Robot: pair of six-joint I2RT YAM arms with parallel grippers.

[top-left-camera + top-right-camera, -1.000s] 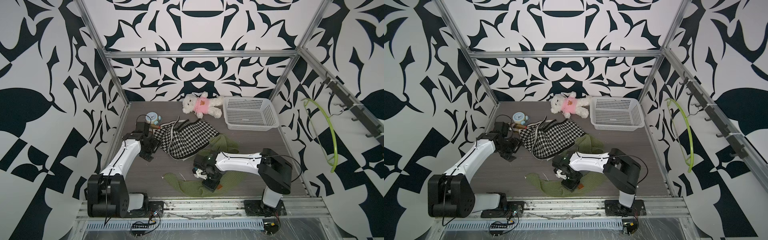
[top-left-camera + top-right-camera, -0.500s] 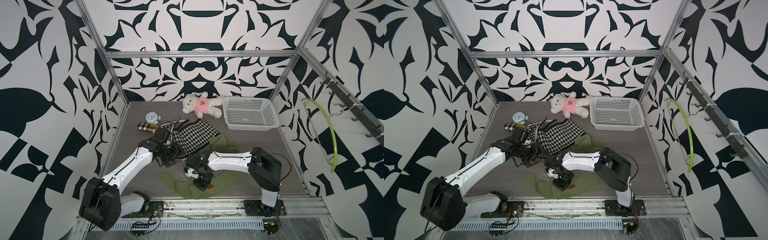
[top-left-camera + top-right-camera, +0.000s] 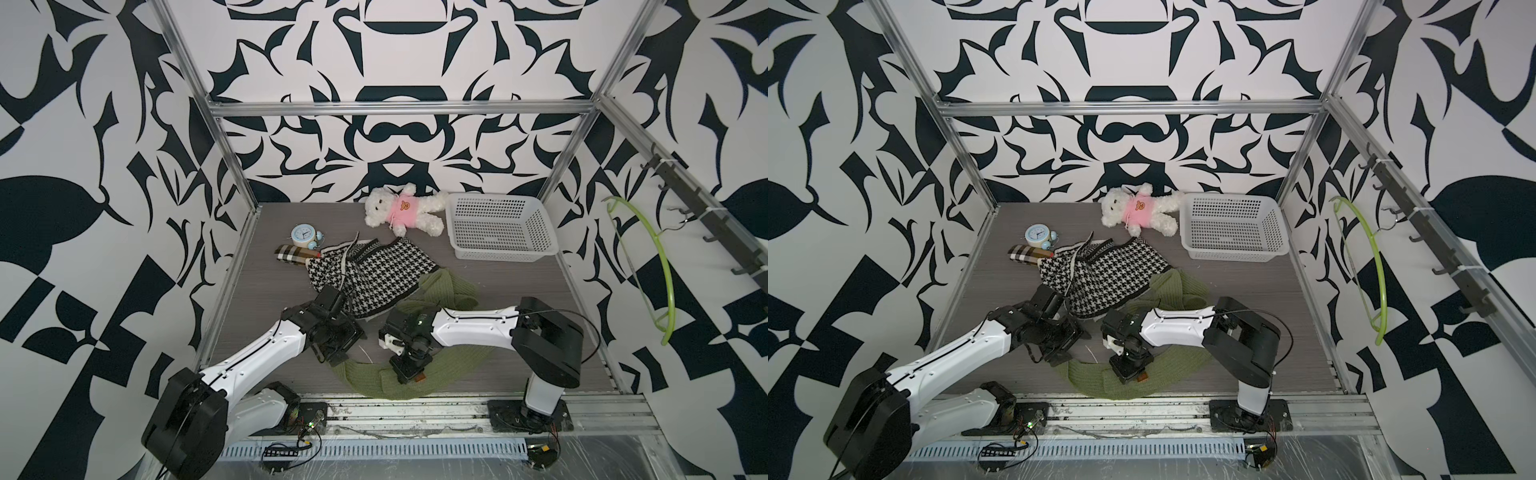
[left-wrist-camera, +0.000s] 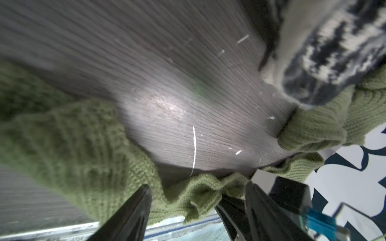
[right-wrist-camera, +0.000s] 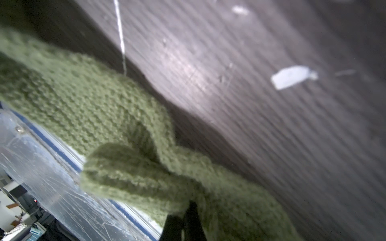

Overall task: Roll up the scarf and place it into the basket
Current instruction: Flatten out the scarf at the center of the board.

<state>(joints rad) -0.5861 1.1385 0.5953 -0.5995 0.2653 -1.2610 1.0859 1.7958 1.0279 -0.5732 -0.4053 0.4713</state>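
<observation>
Plainly the green scarf (image 3: pixel 374 376) is not in the basket (image 3: pixel 500 254). It lies on the wood table (image 3: pixel 519 291) well apart from the basket, on the side of it toward the arm bases. Its far stretch runs back toward the basket and passes under a houndstooth garment (image 3: pixel 374 270).

The right gripper (image 3: pixel 409 371), also well apart from the basket, is clenched on a bunched fold of the scarf. In the right wrist view its dark fingertips (image 5: pixel 189 210) are pinched together in the green knit.

The left gripper (image 3: pixel 334 353) hangs farther from the basket than the right one, over the scarf's end. In the left wrist view its jaws stand wide apart, released, with a rumpled scarf edge between them.

A teddy bear (image 3: pixel 399 210) lies just beside the basket.
</observation>
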